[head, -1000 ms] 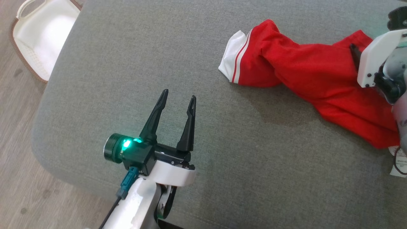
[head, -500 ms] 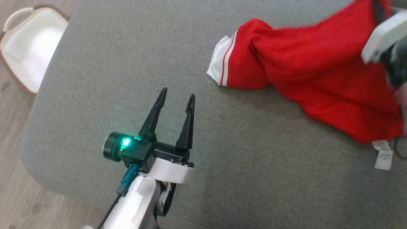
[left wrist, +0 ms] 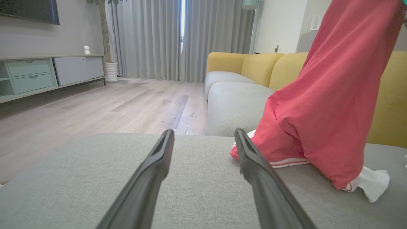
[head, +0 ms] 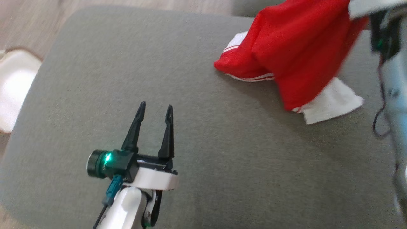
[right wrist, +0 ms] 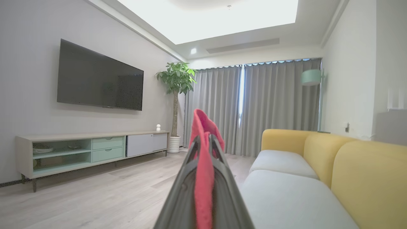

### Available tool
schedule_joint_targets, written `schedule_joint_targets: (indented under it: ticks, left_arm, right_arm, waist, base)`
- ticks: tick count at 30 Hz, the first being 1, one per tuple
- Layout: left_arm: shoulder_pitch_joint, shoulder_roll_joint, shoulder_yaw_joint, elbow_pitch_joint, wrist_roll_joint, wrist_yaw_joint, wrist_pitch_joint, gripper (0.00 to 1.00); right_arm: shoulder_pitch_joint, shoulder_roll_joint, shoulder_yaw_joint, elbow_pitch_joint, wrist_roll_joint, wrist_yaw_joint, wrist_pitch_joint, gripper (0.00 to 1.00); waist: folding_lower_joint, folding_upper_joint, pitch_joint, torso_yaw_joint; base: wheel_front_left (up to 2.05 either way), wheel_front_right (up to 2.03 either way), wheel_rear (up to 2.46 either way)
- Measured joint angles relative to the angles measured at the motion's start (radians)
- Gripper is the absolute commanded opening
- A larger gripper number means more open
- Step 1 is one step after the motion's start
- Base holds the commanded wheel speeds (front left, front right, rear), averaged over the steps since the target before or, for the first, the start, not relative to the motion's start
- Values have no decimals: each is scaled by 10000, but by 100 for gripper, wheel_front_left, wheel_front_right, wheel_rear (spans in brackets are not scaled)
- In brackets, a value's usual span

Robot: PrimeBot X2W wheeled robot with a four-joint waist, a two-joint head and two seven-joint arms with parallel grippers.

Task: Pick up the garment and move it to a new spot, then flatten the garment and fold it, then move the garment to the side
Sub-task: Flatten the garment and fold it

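Note:
The garment (head: 295, 51) is red with white striped cuffs. It hangs from its upper end at the top right of the head view, and its lower folds and a white cuff (head: 330, 105) still rest on the grey cushion (head: 222, 165). In the right wrist view my right gripper (right wrist: 203, 137) is shut on a fold of the red garment (right wrist: 203, 181), held high above the seat. My left gripper (head: 155, 105) hovers low over the cushion's near left part, open and holding nothing. In the left wrist view the left gripper (left wrist: 203, 132) has the hanging garment (left wrist: 334, 105) off to its right.
A white basket (head: 12, 86) stands on the wood floor left of the cushion. A yellow and grey sofa (left wrist: 251, 66) lies beyond the cushion's far edge. My right arm (head: 392, 82) runs down the head view's right side.
My right gripper has shut on the garment and raised it, so it now hangs with only its lower end on the cushion. The head camera has shifted. The left gripper stays open.

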State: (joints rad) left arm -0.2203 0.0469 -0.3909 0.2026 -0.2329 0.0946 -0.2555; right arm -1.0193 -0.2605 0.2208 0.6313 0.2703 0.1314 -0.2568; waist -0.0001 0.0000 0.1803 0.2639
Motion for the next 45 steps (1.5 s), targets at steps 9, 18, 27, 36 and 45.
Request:
schedule_joint_targets:
  ticks: [9, 18, 27, 36, 45]
  left_arm:
    - [797, 102, 729, -15, 303, -165, 0, 100]
    - [898, 77, 767, -2, 479, -347, 0, 100]
    - [982, 52, 742, 59, 479, -433, 0, 100]
    - [1048, 48, 830, 54, 594, -523, 0, 100]
    - [1045, 44, 915, 59, 681, -608, 0, 100]
  right_arm:
    - [7107, 955, -146, -4299, -290, 0, 2033, 0]
    - [11252, 1009, -67, -5668, -719, 0, 4752, 0]
    - [11513, 1499, -1323, -5651, -1160, 0, 4424, 100]
    - [10695, 2000, -1300, -6667, -855, 0, 2038, 100]
    - [9704, 2050, -1241, -5921, -1116, 0, 1889, 100]
  waist:
    - [-1, 0, -986, -1526]
    - [-1, 0, -1800, -2785]
    - [2, 0, -1897, -2913]
    - [2, 0, -1743, -2694]
    - [2, 0, -1526, -2285]
  base:
    - [0, 0, 0]
    - [0, 0, 0]
    - [0, 0, 0]
    - [0, 0, 0]
    - [0, 0, 0]
